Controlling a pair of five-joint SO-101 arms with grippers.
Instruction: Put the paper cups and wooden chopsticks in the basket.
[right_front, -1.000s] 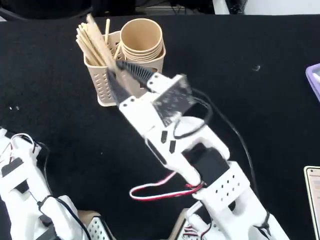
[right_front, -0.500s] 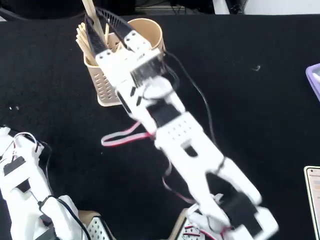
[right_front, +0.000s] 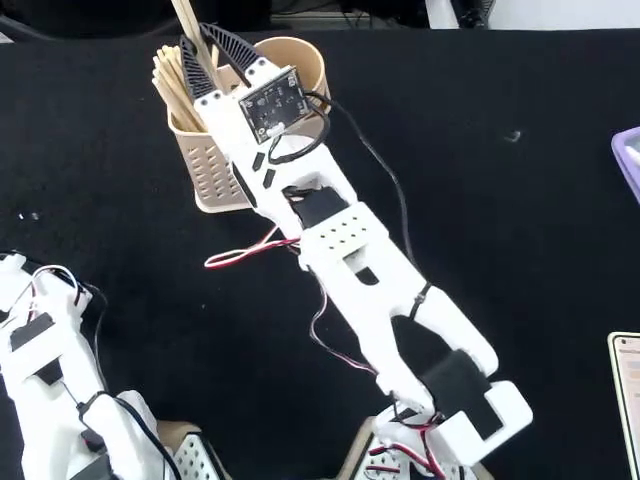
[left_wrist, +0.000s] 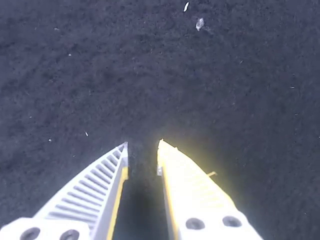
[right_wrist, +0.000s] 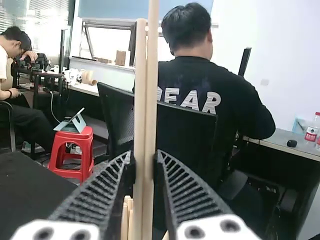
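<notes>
At the lower left of the high view the left arm was seen folded back near the front edge of the black table. In its wrist view the left gripper was found low over the bare tabletop, its fingers parted by only a narrow slit and nothing held between them. Farther right, toward the back of the table, the basket, a beige slotted tub, was stood upright. A bundle of wooden chopsticks was leaned in its left part, with the tips fanned up past the rim. Just above that part the right gripper was positioned, its dark jaws closed on a pair of chopsticks held nearly upright. In the right wrist view this pair was shown pinched side by side between the ribbed fingers. Whether its lower ends had reached the basket could not be told. Beside it, the stack of paper cups was nested in the basket's right part, partly covered by the wrist. From there the right arm was stretched diagonally down to its base at the lower right. At the far right edge a purple object and a pale card were cut off by the frame.
</notes>
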